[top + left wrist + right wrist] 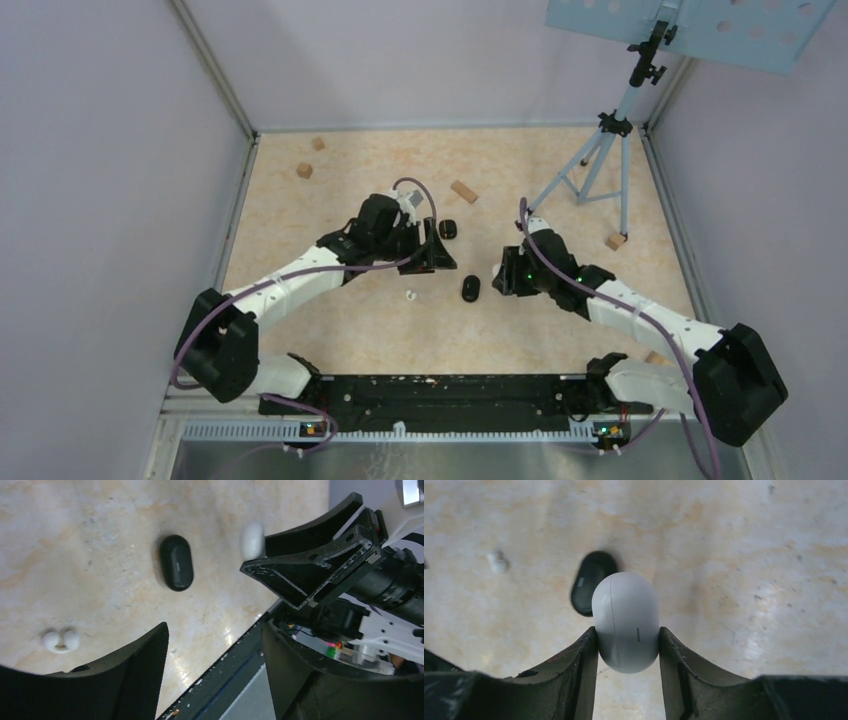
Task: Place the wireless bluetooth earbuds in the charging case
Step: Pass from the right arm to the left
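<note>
A white oval charging case (626, 622) sits between the fingers of my right gripper (628, 635), which is shut on it, both pads touching its sides. It also shows in the left wrist view as the white case (252, 539) at the tip of the right gripper (280, 562). Two white earbuds (61, 640) lie together on the table; in the top view the white earbuds (411, 295) lie left of a black oval case (471, 288). My left gripper (215, 630) hangs open and empty above the table, behind the earbuds (498, 561).
A small black object (447, 229) lies by the left gripper (437, 252). Tan wooden blocks (463, 190) are scattered at the back and the right. A tripod (600, 160) stands at the back right. Walls enclose the table.
</note>
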Controlling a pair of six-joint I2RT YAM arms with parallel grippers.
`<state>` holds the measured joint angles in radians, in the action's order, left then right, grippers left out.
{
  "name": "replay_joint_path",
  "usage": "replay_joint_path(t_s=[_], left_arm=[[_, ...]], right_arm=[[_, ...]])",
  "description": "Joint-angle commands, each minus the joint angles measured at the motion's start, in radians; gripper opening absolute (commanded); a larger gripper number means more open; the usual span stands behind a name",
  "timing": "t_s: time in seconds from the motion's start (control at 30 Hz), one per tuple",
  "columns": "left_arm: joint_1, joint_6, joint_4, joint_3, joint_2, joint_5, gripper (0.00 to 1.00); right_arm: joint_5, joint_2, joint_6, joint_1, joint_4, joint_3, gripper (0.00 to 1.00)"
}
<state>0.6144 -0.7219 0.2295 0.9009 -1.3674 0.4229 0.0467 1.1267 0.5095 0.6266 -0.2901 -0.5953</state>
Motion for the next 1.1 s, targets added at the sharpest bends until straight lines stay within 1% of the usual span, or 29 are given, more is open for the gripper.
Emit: replay_joint_path(t_s=[0.0,0.1,0.23,0.4,0.5,0.57,0.67,0.77,0.87,0.97,1.0,1.03,1.07], left_arm=[[-0.008,-0.105,-0.178,-0.014,-0.034,0.153,0.73],[-0.009,-0.18,-0.314,-0.055,-0.079,0.221,0.74],[-0.01,-0.24,-0.405,-0.086,-0.108,0.247,0.71],[-0.01,-0.232,-0.39,-0.09,-0.124,0.231,0.65],[-0.007,-0.246,-0.426,-0.108,-0.133,0.249,0.65],[-0.006,-0.249,-0.44,-0.109,-0.145,0.263,0.63],[0.004,-0.25,-0.458,-0.109,-0.16,0.279,0.59],[0.017,-0.251,-0.464,-0.102,-0.175,0.286,0.5],[0.022,-0.251,-0.464,-0.1,-0.18,0.286,0.39],[0.024,-0.252,-0.466,-0.105,-0.175,0.277,0.23],[0.024,-0.252,-0.461,-0.106,-0.172,0.275,0.16],[0.023,-0.251,-0.454,-0.105,-0.167,0.267,0.11],[0.021,-0.249,-0.447,-0.107,-0.16,0.259,0.05]], right_arm=[[-0.157,-0.041,-0.063,0.044,0.174,0.002,0.22],[-0.184,-0.041,-0.076,0.088,0.234,-0.006,0.21],[-0.197,-0.031,-0.079,0.125,0.268,-0.023,0.2],[-0.216,-0.022,-0.075,0.141,0.284,-0.033,0.2],[-0.227,0.001,-0.085,0.151,0.283,-0.045,0.19],[-0.229,0.01,-0.084,0.157,0.315,-0.049,0.19],[-0.242,0.011,-0.07,0.159,0.337,-0.045,0.18],[-0.242,0.009,-0.064,0.163,0.352,-0.041,0.18],[-0.241,0.008,-0.064,0.165,0.352,-0.041,0.18],[-0.254,0.002,-0.07,0.166,0.357,-0.037,0.18],[-0.252,0.001,-0.073,0.166,0.35,-0.039,0.19],[-0.243,-0.002,-0.072,0.166,0.341,-0.042,0.26],[-0.233,-0.008,-0.071,0.166,0.332,-0.043,0.41]])
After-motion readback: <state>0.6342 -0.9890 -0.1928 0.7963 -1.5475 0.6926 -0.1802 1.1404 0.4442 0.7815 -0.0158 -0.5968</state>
